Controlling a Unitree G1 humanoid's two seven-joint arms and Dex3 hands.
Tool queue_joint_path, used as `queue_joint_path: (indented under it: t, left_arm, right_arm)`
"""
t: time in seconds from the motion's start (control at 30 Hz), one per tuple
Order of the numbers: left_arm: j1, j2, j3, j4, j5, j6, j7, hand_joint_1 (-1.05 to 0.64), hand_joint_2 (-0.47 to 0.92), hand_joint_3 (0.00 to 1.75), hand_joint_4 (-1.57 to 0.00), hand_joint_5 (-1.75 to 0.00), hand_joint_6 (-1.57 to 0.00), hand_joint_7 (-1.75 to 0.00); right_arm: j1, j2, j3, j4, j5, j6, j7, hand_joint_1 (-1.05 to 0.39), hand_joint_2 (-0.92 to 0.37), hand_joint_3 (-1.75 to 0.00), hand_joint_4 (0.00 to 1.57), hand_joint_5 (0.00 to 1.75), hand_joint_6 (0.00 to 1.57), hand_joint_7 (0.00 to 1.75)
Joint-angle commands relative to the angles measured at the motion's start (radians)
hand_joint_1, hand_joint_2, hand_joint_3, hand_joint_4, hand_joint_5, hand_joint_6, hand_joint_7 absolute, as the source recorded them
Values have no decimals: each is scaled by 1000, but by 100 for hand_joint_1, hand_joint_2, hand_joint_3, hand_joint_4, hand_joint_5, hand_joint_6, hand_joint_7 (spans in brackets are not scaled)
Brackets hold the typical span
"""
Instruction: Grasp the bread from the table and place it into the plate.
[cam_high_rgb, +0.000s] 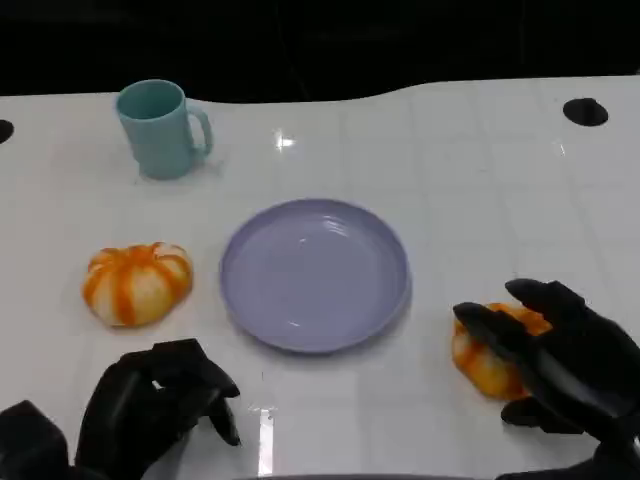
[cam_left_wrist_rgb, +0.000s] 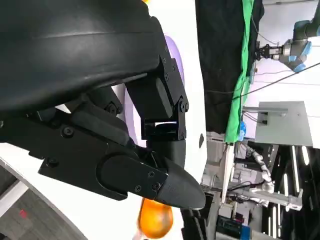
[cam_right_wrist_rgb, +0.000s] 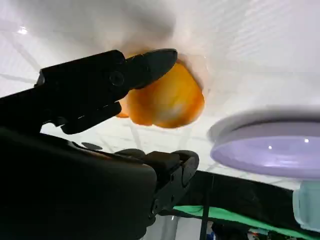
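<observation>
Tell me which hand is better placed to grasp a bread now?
The right hand: its fingers already lie around the bread right of the plate. The left hand is held above the table, apart from the other bread.

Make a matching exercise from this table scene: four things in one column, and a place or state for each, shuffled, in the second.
Things:
1. cup
2. plate
3. striped bread
4. right hand

Places or states:
A. middle of the table, nothing on it
B. fingers around an orange bread
C. far left, handle toward the plate side
D. on the table left of the plate, untouched

Pairs: 1-C, 2-A, 3-D, 4-B
</observation>
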Motion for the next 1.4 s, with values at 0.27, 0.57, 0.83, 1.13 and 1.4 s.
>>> queue_joint_path:
  t: [0.27, 0.57, 0.83, 1.13, 1.4]
  left_arm:
    - [6, 8, 2, -20, 2, 5, 11, -94, 92, 3, -114, -133, -122, -77]
    - [9, 6, 3, -22, 1, -4, 8, -95, 92, 4, -114, -133, -121, -76]
    - [6, 5, 5, -20, -3, -1, 7, -95, 92, 3, -113, -133, -121, -75]
    - [11, 5, 2, -25, 5, -2, 12, -95, 92, 5, -114, -131, -121, -75]
    - [11, 3, 1, -23, 7, -4, 14, -94, 92, 5, -114, -130, -121, -75]
  right_arm:
    - [-128, -13, 96, 179, 5, 57, -31, -57, -90, -1, 11, 25, 26, 1]
    - [-236, 18, 128, 348, 67, 17, -212, -30, -92, -6, 88, 93, 104, 11]
    - [-318, 11, 154, 487, 88, -85, -417, -14, -57, -80, 89, 174, 82, 151]
    - [-358, 38, 165, 570, 116, -140, -606, -11, -32, -122, 96, 175, 81, 164]
    - [-386, 49, 155, 586, 167, -196, -649, -8, -27, -132, 99, 175, 77, 173]
